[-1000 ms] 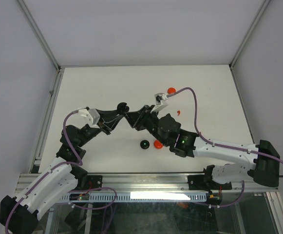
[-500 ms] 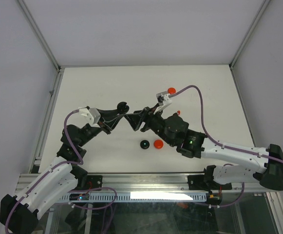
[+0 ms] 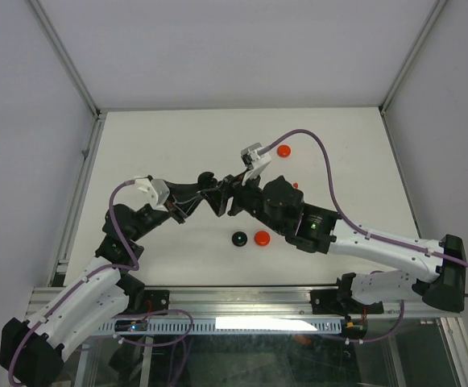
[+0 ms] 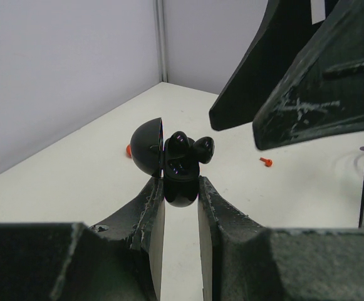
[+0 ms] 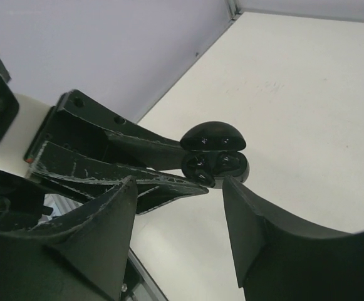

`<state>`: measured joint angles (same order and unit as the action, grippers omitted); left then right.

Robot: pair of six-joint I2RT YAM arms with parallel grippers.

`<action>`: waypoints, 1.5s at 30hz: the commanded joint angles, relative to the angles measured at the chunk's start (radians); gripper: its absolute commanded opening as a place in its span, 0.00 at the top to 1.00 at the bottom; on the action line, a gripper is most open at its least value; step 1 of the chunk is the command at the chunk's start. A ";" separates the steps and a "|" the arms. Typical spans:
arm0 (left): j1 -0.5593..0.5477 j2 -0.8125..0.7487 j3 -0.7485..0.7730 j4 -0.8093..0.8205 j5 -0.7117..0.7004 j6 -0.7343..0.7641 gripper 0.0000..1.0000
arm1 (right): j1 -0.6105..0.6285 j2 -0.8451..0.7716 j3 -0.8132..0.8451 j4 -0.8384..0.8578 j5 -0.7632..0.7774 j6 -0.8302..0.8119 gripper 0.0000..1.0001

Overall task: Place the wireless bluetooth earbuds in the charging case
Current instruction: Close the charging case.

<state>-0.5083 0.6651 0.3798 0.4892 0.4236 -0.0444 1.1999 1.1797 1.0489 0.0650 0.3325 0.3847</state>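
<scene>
The left gripper (image 4: pixel 180 188) is pinched narrow on the case (image 4: pixel 172 166), holding it by the lower body above the table (image 3: pixel 177 137), roughly at the middle of the workspace. The lid (image 4: pixel 147 150) stands open, hinged to one side. Two black earbuds (image 5: pixel 198 164) sit side by side in the body of the case (whether both are pressed fully home cannot be told; in the left wrist view one seems to stand a little proud).

The right gripper (image 5: pixel 180 188) hangs just beside the case with its jaws well apart. Nothing is between them, and its fingers (image 5: pixel 247 226) flank the case without touching it. The two grippers meet nose to nose over the table.

A red earbud (image 4: pixel 266 162) lies on the table to the right of the grippers, apart from the case. A red disc (image 3: pixel 283 151) lies farther back. A second red disc (image 3: pixel 261 238) and a black disc (image 3: pixel 238 239) lie side by side nearer the arm bases, below the grippers in the top view.
</scene>
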 commanded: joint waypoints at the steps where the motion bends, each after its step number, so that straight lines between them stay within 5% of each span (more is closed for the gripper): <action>1: 0.008 0.004 0.044 0.057 0.060 -0.018 1.00 | -0.007 0.005 0.048 -0.019 -0.008 -0.035 0.41; 20: 0.009 0.017 0.047 0.056 0.064 -0.022 1.00 | -0.011 0.016 0.063 -0.002 -0.153 0.001 0.50; 45: 0.008 0.054 0.080 0.013 0.146 -0.025 1.00 | -0.075 -0.002 0.171 -0.137 -0.222 -0.117 0.46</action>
<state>-0.5083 0.7059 0.3977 0.4889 0.5102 -0.0612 1.1656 1.2415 1.1244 -0.0330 0.1669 0.3344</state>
